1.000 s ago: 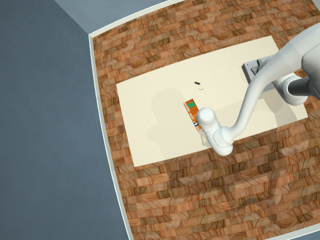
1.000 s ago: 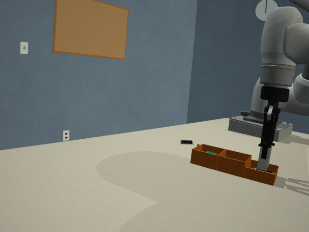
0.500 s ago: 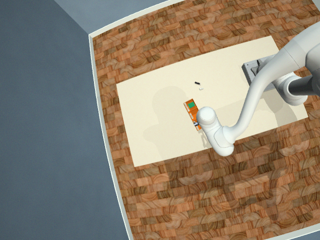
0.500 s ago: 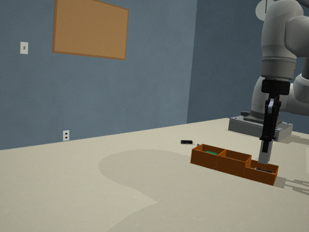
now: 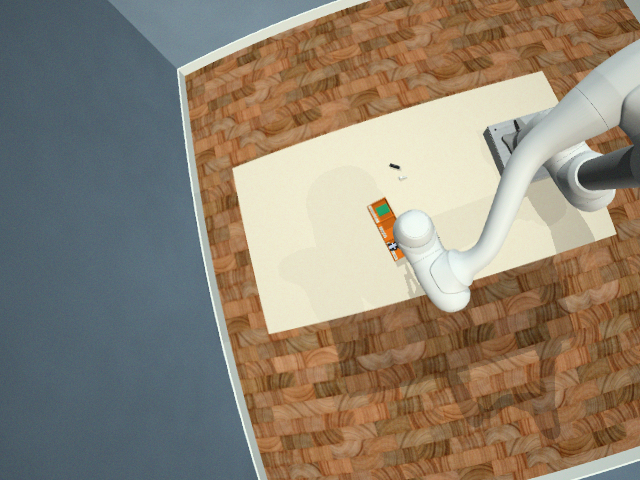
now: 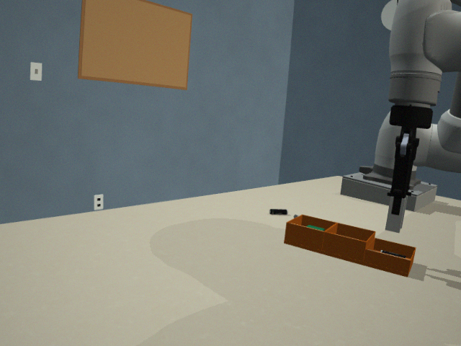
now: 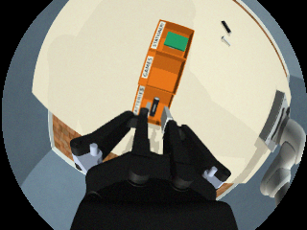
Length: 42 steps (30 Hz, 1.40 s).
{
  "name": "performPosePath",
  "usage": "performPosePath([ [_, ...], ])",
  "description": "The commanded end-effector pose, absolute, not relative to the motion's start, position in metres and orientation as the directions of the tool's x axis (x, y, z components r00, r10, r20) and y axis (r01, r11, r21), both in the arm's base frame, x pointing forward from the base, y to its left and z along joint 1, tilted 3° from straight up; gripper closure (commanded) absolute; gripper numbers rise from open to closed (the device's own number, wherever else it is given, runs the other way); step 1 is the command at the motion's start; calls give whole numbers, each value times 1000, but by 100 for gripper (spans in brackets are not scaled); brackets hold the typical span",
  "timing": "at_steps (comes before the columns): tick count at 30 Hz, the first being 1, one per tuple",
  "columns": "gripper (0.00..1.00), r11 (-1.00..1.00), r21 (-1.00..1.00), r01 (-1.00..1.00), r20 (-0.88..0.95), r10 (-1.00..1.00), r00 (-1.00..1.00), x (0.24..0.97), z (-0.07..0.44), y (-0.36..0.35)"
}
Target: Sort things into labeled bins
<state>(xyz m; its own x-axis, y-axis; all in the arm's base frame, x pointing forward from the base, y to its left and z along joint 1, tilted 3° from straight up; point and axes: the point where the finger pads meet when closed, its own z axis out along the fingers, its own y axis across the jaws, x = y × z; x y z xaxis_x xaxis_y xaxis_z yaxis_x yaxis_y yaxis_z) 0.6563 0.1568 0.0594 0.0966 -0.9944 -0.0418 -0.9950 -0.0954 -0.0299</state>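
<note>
Black and slim, the battery [image 6: 392, 254] [image 7: 154, 106] lies in the BATTERIES bin [image 6: 408, 260] [image 7: 165, 102], below the narrowly parted, seemingly empty fingers of the gripper [image 6: 395, 222] [image 7: 155, 110]. Lift straight up past the rim before swinging toward the 2 small things at 1 o'clock in the wrist view, the black one [image 5: 394, 166] [image 6: 278, 211] [image 7: 226, 27] and the white one [image 5: 402, 178] [image 6: 295, 216] [image 7: 225, 41].

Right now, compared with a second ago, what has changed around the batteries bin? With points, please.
The fingers [image 6: 394, 228] have risen out of the batteries bin [image 5: 397, 259] [image 6: 389, 262] [image 7: 165, 101] and now stand slightly apart above it, holding nothing. A dark slim thing [image 6: 392, 254] [image 7: 154, 106] lies inside; when it was let go, I cannot tell. The bins, the green thing [image 5: 382, 209] [image 6: 315, 227] [image 7: 177, 41] and both small things on the table stayed put.
</note>
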Motion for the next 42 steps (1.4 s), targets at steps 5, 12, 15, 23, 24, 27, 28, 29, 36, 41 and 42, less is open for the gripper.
performPosePath([
  [5,83,-354,-40,-935,-33,-934,355,641,58,114],
  [12,83,-523,-41,-851,-15,-852,524,621,57,59],
  [15,83,-593,-39,-804,-9,-805,594,613,56,35],
  [23,83,-737,-51,-674,-12,-674,738,596,54,-12],
  [24,83,-737,-51,-674,-12,-674,738,593,54,-19],
  [27,83,-737,-51,-674,-12,-674,738,584,53,-43],
  [28,83,-737,-51,-674,-12,-674,738,581,53,-51],
  [29,83,-737,-51,-674,-12,-674,738,579,53,-59],
  [36,83,-737,-51,-674,-12,-674,738,559,51,-113],
  [41,83,-737,-51,-674,-12,-674,738,550,50,-137],
  [42,83,-737,-51,-674,-12,-674,738,547,50,-145],
])
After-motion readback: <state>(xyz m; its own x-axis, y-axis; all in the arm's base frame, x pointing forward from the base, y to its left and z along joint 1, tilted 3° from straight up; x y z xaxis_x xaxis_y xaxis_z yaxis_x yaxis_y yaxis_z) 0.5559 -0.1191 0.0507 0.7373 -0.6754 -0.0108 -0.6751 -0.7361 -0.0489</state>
